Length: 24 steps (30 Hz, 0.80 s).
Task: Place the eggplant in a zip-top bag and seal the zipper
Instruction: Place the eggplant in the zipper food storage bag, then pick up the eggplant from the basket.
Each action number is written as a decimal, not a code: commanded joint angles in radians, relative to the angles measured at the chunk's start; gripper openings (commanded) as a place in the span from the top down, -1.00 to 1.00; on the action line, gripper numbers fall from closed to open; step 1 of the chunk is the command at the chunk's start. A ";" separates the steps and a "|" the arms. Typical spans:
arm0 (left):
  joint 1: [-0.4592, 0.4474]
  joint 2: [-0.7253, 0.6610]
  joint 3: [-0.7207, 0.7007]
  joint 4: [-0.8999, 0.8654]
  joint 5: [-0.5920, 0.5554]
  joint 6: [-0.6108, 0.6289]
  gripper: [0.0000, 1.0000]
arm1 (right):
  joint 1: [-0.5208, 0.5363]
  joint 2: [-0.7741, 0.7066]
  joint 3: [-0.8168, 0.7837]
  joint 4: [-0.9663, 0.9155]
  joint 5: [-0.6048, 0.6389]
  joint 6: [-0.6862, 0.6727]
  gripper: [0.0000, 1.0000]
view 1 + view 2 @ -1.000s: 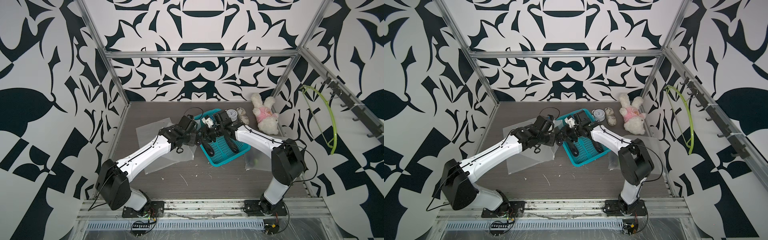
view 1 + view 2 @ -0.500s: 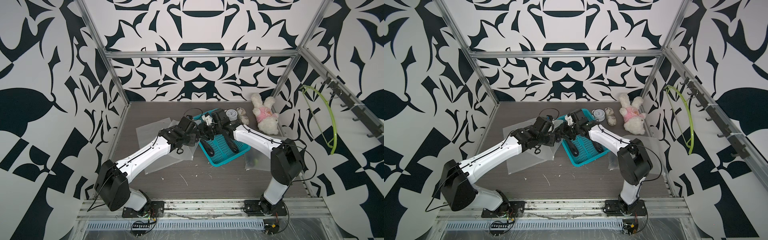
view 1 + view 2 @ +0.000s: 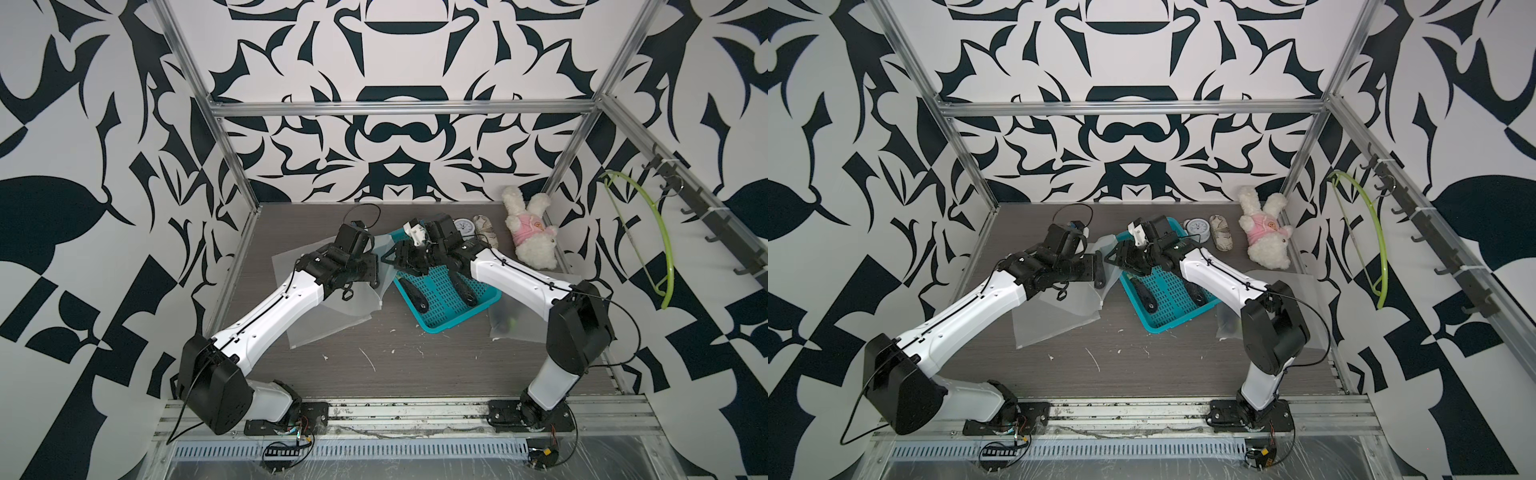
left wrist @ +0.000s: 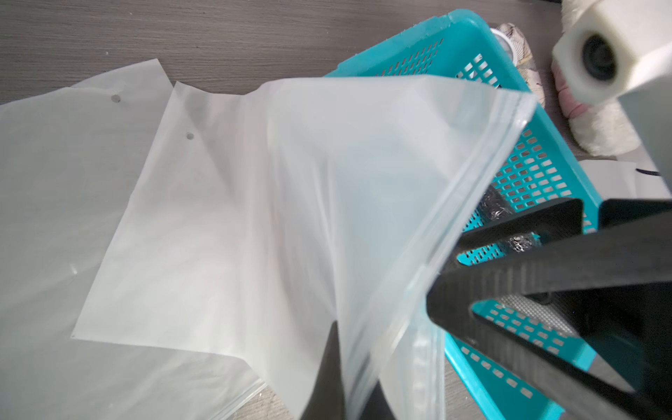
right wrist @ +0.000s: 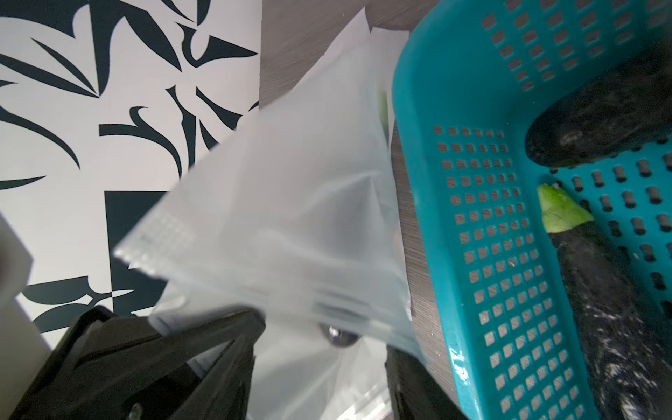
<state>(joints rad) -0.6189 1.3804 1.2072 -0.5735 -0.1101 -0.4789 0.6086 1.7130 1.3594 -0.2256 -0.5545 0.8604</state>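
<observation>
Left hand [image 3: 376, 272] pinching bag [image 4: 345, 218]; right hand [image 3: 390, 261] spread alongside.

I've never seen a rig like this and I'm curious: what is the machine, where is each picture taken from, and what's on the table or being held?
Two white robot arms stand at the front edge of a table. Two pictures look down from overhead; two come from cameras on the arms' wrists. The left gripper is shut on a lifted zip-top bag; the right gripper is open at its edge. Two eggplants lie in a teal basket. Spare bags lie flat on the table, and a plush rabbit lies at the back.
</observation>
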 commanded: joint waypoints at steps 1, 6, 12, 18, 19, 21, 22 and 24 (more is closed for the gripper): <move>0.021 -0.018 0.031 -0.046 0.045 -0.014 1.00 | 0.002 -0.077 0.037 0.016 0.016 -0.049 -0.16; 0.066 -0.033 0.045 -0.073 0.075 -0.020 1.00 | -0.005 -0.122 0.085 -0.112 0.056 -0.192 -0.13; 0.079 -0.011 0.052 -0.091 0.095 -0.004 1.00 | -0.053 -0.167 0.074 -0.214 0.060 -0.346 -0.20; 0.079 0.015 0.065 -0.090 0.102 0.000 1.00 | -0.087 -0.171 0.043 -0.347 0.143 -0.540 -0.28; 0.079 0.020 0.068 -0.090 0.106 0.002 1.00 | -0.096 -0.167 0.028 -0.348 0.144 -0.553 -0.29; 0.079 0.036 0.079 -0.097 0.109 0.002 1.00 | -0.113 -0.152 0.003 -0.351 0.146 -0.580 -0.31; 0.080 0.044 0.085 -0.104 0.109 0.003 1.00 | -0.116 -0.144 -0.006 -0.354 0.149 -0.592 -0.32; 0.081 0.061 0.093 -0.114 0.110 0.005 1.00 | -0.123 -0.118 -0.015 -0.369 0.165 -0.621 -0.34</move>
<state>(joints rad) -0.5415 1.4181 1.2663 -0.6537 -0.0166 -0.4843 0.4927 1.5711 1.3586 -0.5526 -0.4240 0.3325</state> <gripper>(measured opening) 0.041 0.665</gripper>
